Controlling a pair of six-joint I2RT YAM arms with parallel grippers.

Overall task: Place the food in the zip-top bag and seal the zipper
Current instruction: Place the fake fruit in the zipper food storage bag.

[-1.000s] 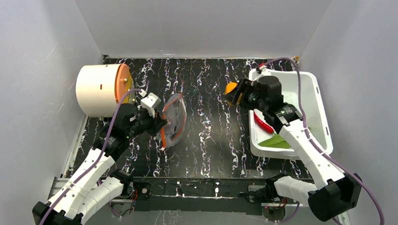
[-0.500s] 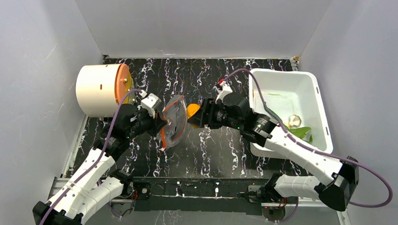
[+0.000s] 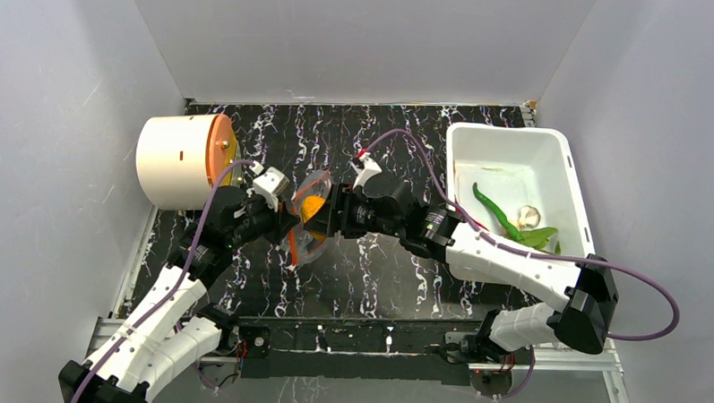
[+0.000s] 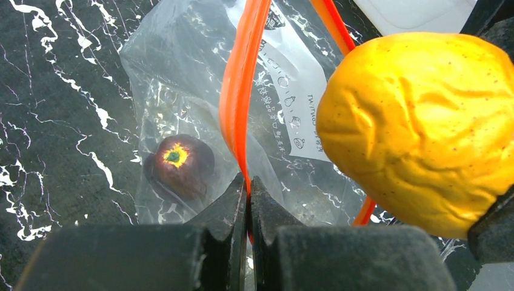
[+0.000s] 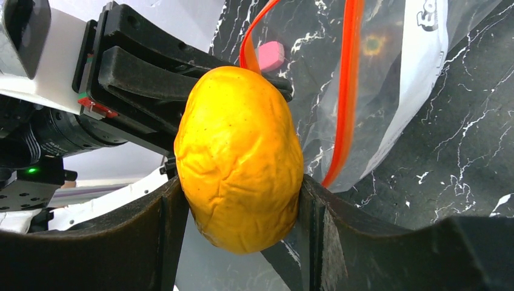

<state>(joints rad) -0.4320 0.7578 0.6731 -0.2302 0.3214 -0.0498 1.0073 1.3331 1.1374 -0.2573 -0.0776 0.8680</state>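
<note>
Top external view: a black marbled table point(image 3: 382, 140) is shown, with both arms met just left of its centre.
Left claw point(image 4: 248, 185): pressed together, with the zipper point(image 4: 239, 91) pinched between the fingertips; one lip of the bag's mouth is held up by it.
Zip-top bag point(image 3: 305, 246): held on edge above the table, at 9 o'clock of the right claw. Its mouth is spread, and the two orange-red strips are seen apart in both wrist views. A white label point(image 4: 297, 91) is carried on its clear, crinkled wall.
Right claw point(image 5: 239, 200): closed around the orange fruit point(image 5: 239, 145), which is gripped on both sides by the dark fingers.
Orange fruit: placed at the bag's mouth, at 3 o'clock of the pinched strip and between the two strips in the left wrist view. How far inside it sits cannot be told.
Maroon fruit point(image 4: 179, 160): found inside the bag, low against the clear plastic, at 8 o'clock of the pinched strip.
White bin point(image 3: 552, 155): set at 2 o'clock on the table. A green pepper point(image 3: 497, 209) and a whitish garlic-like piece point(image 3: 529, 214) are seen lying in it.
Cream cylinder point(image 3: 171, 159): laid on its side at 10 o'clock on the table, its orange rim turned toward the bag.
</note>
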